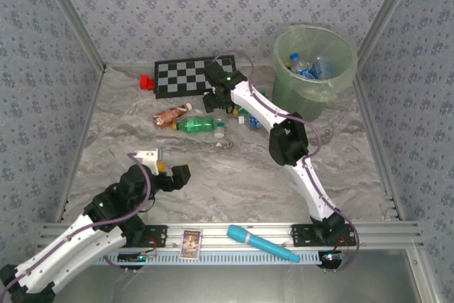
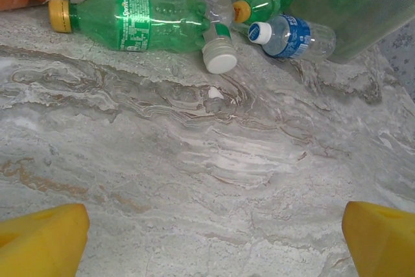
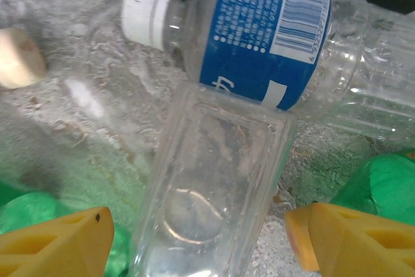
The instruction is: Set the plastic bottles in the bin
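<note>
Plastic bottles (image 1: 195, 125) lie loose in a cluster on the grey marbled counter (image 1: 234, 182), toward the middle of its far edge. More are already inside the large round translucent pale green bin (image 1: 319, 101) at the far right corner.

Left side: the left pincer (image 1: 169, 172) hovers over the near left part of the counter. Its jaws are at full spread, holding and touching nothing. The cluster lies well ahead of it. The green crushed bottle with the yellow cap (image 2: 149, 21) is nearest and lies crosswise to its reach.

Centre: the right pincer (image 3: 198, 235) is down in the cluster and is by far the nearer arm.
- A clear, flattened, square-sided bottle (image 3: 214, 180) sits between its yellow fingers (image 3: 58, 244).
- That bottle's long axis runs straight away from the wrist, so the jaws would close across its width.
- The jaws are partly spread. A gap shows beside the finger on the left of the wrist view, so no hold is confirmed.
- A clear bottle with a blue label and white cap (image 3: 259, 37) lies across the flattened bottle's far end, touching it.

Judgement: lifting may drag the blue-labelled bottle along. The bin stands near, to the right of this pincer.
</note>
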### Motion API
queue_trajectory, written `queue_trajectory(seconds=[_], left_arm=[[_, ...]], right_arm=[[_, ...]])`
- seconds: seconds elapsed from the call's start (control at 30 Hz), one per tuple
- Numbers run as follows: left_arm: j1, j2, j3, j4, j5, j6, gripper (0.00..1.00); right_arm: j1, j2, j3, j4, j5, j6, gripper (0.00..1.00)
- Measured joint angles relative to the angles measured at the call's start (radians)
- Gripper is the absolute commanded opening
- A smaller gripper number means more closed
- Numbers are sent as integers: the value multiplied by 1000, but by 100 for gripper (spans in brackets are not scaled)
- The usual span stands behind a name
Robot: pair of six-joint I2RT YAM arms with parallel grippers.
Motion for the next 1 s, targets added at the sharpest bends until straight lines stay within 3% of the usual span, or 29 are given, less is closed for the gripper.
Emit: queue_trajectory(seconds=[0.37,0.53,0.73,1.0], left_arm=[[5,-39,-2,-18,3,0,100],[7,-56,-3,-40,3,-1,100],[7,-61,-3,-44,3,-3,100],[7,-61,-3,-44,3,-4,100]], right_arm=[[-4,97,61,19,16,47,76],[-5,118,66,30,6,80,64],[-8,117,64,34,-4,110,61],[-3,-14,-124,112,-3,127,59]])
